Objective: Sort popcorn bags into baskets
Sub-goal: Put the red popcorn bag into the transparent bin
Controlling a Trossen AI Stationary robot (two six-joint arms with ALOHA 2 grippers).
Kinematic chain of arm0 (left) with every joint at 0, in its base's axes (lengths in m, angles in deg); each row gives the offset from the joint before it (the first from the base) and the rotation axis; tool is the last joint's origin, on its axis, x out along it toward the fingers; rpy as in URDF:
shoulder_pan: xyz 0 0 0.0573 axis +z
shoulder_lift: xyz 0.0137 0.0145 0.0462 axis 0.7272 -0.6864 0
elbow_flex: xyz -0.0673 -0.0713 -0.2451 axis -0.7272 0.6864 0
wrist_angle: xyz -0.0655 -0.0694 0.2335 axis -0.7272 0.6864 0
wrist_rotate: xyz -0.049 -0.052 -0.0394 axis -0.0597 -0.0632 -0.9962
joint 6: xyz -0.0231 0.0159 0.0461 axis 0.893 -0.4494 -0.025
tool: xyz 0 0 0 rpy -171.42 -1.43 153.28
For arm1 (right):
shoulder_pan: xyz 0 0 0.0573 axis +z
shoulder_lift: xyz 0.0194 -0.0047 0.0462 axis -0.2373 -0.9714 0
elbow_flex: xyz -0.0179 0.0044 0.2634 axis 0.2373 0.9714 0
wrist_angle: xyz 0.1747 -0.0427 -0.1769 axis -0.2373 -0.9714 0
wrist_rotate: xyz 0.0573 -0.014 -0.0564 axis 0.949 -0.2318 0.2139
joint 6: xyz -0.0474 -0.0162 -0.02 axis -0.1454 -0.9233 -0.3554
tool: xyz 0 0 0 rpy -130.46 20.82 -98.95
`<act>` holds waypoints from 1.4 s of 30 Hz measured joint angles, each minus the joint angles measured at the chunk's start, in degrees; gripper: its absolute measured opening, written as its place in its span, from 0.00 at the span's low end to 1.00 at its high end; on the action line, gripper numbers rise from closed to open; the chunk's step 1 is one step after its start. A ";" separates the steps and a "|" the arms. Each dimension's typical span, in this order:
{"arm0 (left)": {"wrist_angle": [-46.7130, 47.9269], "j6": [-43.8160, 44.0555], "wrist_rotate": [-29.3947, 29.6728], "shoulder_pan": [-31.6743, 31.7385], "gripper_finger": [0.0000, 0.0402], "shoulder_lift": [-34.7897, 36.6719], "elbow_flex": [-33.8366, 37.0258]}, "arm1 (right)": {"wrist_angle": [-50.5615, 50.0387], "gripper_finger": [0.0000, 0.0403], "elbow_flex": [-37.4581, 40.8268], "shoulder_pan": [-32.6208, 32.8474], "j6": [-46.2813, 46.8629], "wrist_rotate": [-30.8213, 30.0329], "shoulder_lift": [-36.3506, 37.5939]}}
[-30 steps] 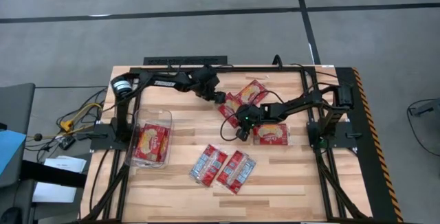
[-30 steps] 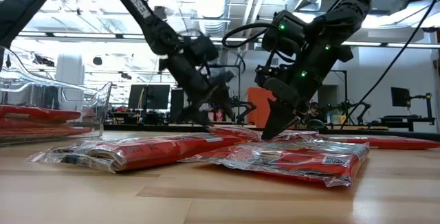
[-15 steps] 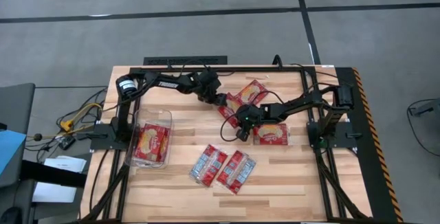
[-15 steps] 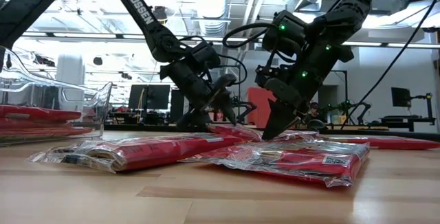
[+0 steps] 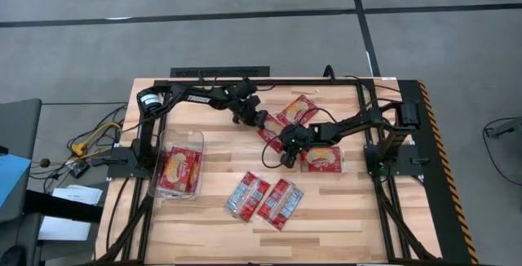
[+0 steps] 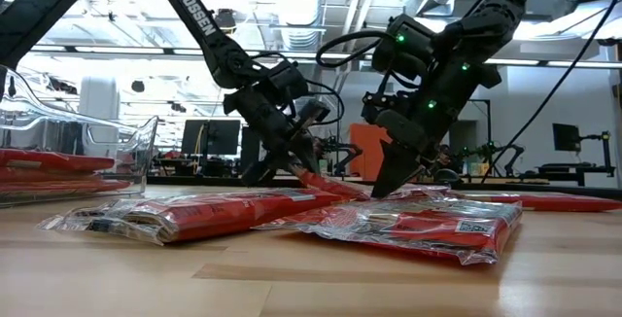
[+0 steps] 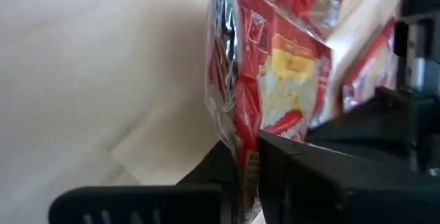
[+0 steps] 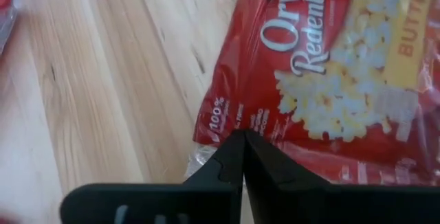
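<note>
Left gripper [image 5: 255, 121] pinches a popcorn bag [image 5: 273, 126] edge mid-table; right gripper [image 5: 285, 158], jaws pressed together, rests beside another bag [image 5: 321, 159].

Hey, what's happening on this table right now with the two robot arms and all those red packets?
The left gripper has its jaws shut on the edge of a popcorn bag at mid-table, tilting it up. The right gripper rests shut beside another bag. The clear tub holds some bags; more bags lie on the table.
</note>
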 joint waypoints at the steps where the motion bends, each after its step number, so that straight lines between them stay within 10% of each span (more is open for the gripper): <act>1: 0.19 0.20 -0.41 0.00 0.03 0.44 0.02 | -0.33 0.09 0.14 0.00 -0.15 0.02 0.72; 13: 14.61 -6.57 -1.84 -0.06 0.01 13.37 0.09 | -11.59 0.04 0.18 -0.66 -3.25 -1.06 17.67; 21: 46.20 -29.09 -12.21 -1.18 0.00 34.12 -0.25 | -13.96 0.10 0.06 -0.70 -4.83 -6.39 24.04; 29: 79.48 -46.96 2.06 -1.11 0.02 49.23 -2.58 | -13.36 0.08 0.07 -1.05 -5.73 -6.39 22.91; 42: 87.56 -64.20 9.61 -0.57 0.02 49.17 2.60 | -11.21 0.09 -0.02 -0.87 -4.30 -6.08 18.24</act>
